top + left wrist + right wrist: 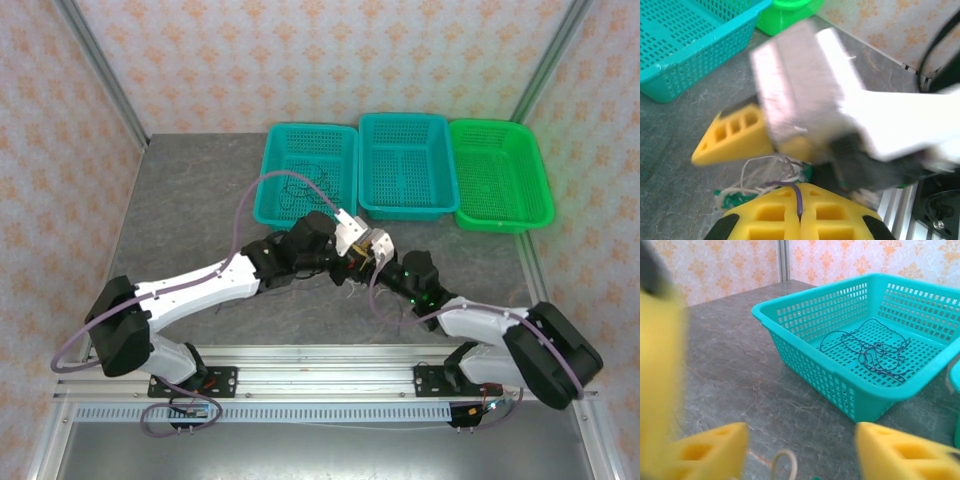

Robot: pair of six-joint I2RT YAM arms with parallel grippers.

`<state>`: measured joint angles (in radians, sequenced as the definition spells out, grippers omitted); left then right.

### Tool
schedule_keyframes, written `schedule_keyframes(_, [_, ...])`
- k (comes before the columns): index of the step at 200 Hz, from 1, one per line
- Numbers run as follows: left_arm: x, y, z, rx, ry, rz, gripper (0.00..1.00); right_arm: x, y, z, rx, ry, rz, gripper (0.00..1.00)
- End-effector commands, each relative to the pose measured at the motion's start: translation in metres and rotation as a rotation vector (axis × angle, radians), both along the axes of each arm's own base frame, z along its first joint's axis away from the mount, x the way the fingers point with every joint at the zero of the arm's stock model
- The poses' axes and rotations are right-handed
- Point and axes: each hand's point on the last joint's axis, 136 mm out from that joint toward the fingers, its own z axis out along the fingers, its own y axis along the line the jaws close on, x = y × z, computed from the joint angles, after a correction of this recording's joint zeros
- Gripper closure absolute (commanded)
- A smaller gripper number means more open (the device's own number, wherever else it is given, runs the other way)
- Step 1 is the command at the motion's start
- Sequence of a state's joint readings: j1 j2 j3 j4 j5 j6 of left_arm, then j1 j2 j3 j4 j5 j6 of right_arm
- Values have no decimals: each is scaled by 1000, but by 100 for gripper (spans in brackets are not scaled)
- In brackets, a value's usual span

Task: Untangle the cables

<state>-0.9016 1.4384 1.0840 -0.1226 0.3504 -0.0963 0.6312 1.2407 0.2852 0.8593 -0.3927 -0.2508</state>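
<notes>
grey marbled table (190, 220) underfoot, patterned wallpaper all round. starting near: both arms reach in from the near edge and meet over the middle of the table, heads almost touching. left gripper (800, 189) is pressed fully together, and a thin dark strand (798, 200) sits caught in the seam between its yellow fingers. just beyond those fingers lies the cable clump (747, 187), whitish and green wires knotted together on the table. right gripper (802, 440) comes in from the right, jaws standing apart with nothing clamped between them; a whitish loop (785, 462) pokes up low in the gap, though whether it touches either finger i can't tell. in the left wrist view that gripper is a blur, one yellow finger (735, 137) hanging just above the clump. further back, three baskets in a row along the far side: left teal basket (805, 355) with a black cable (875, 352) lying loose on its floor, middle teal basket (405, 208), green basket (500, 218) on the right.
</notes>
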Motion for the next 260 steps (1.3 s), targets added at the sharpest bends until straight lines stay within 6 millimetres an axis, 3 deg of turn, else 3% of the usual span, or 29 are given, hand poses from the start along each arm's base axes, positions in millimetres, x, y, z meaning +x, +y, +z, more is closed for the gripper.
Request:
schedule_keyframes(1, [-13,0,50,-127,-86,-41,100,20,-1,-1,37,16,-85,68])
schedule_keyframes(23, [-20,15,89,-228,-150,-15,100,39,-22,-39,12,161,-274,75])
schedule_keyframes(52, [-29,52,145,-328,-259,74,100,45,-44,-73,18,287,-433,79])
schedule_keyframes(107, [-36,118,201,-416,-364,277,100,47,-76,-113,-18,441,-625,82])
schedule_keyframes(143, [-26,198,210,-381,-395,625,100,45,-106,-127,61,538,-755,85])
schedule_keyframes(169, [-35,254,217,-382,-430,812,100,42,-126,-129,72,572,-839,85])
schedule_keyframes(216, [-49,317,214,-395,-450,1038,100,40,-152,-123,127,586,-981,87])
schedule_keyframes(246, [-67,380,217,-363,-504,1295,100,36,-172,-120,206,591,-1119,89])
schedule_keyframes(260, [-75,398,221,-351,-529,1352,100,35,-179,-118,232,597,-1161,91])
